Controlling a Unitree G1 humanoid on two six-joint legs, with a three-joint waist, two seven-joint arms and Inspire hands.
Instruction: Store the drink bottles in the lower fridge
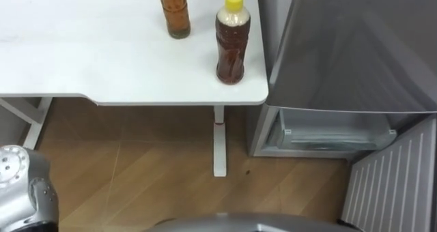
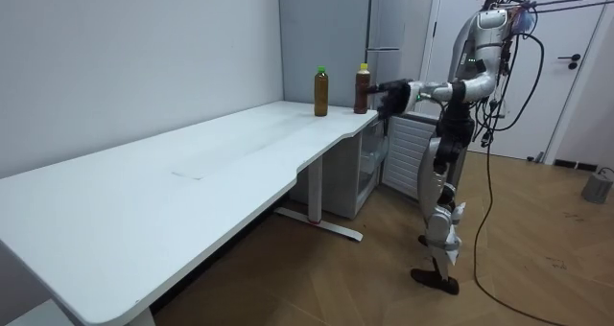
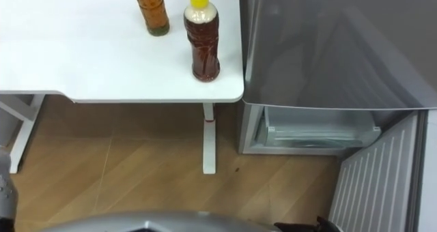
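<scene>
Tea bottle (image 1: 232, 46) stood at the corner of the white table (image 1: 102, 61), a second bottle (image 1: 174, 12) at its 10 o'clock, the open lower fridge (image 1: 334, 133) at 4 o'clock. What seemed my left hand (image 2: 389, 97) hovered well left of the tea bottle; I could not tell its grip.

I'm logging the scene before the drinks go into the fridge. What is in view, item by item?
table: one, white, its end next to the fridge
yellow-capped bottle: one, dark brown drink, upright near the table corner by the fridge
green-capped bottle: one, amber drink, upright on the table, to the robot's left of the other
fridge: one, grey, right of the table
lower fridge door: one, grey, ribbed inside, swung open
drawer: one, pale, inside the lower fridge
floor: wood, brown
pail: one, grey, on the floor at the room view's right
left hand: one, dark, held out above table height, well left of the table corner
</scene>
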